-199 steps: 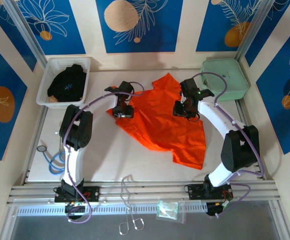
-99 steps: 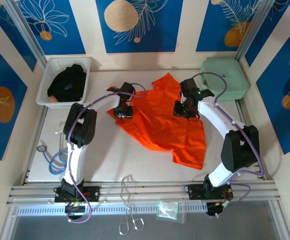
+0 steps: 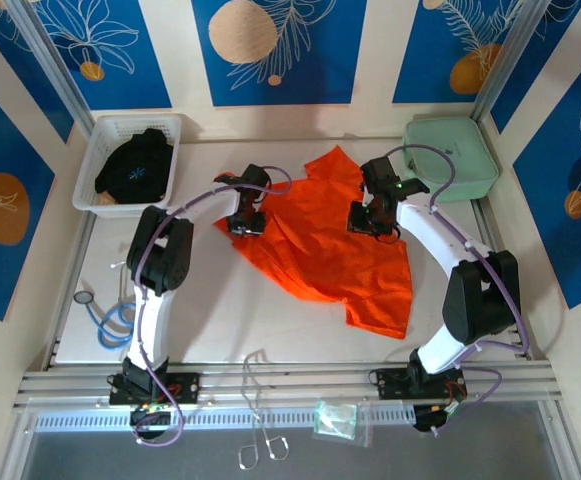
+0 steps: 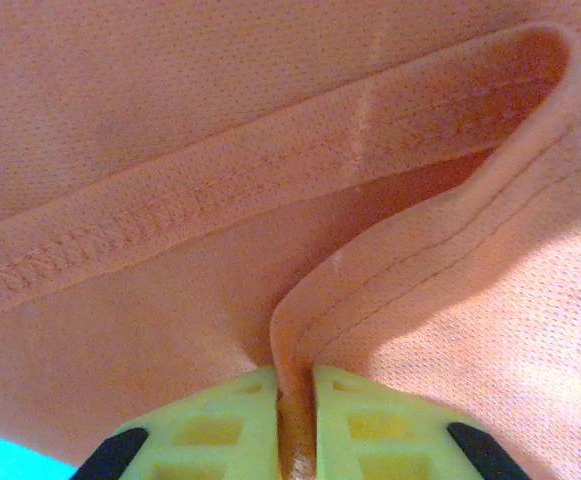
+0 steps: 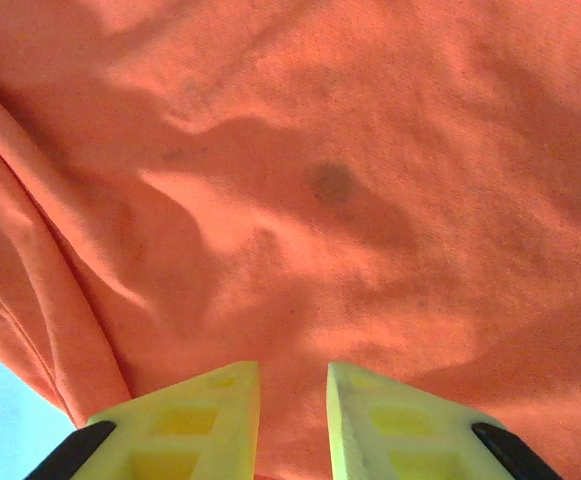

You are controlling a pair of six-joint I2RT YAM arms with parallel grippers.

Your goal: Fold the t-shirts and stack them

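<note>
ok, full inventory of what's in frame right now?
orange t-shirt: 1, bright orange, spread mid-table
black garment: 1, black with a pale mark, in the basket
basket: 1, white, far left corner
hard case: 1, mint green, far right corner
cable: 1 coil, blue, left table edge
plastic bag: 1, clear with green inside, near rail
table: 1, white
left fingers: 2, yellow, shut on a shirt hem fold
right fingers: 2, yellow, apart, over the shirt
</note>
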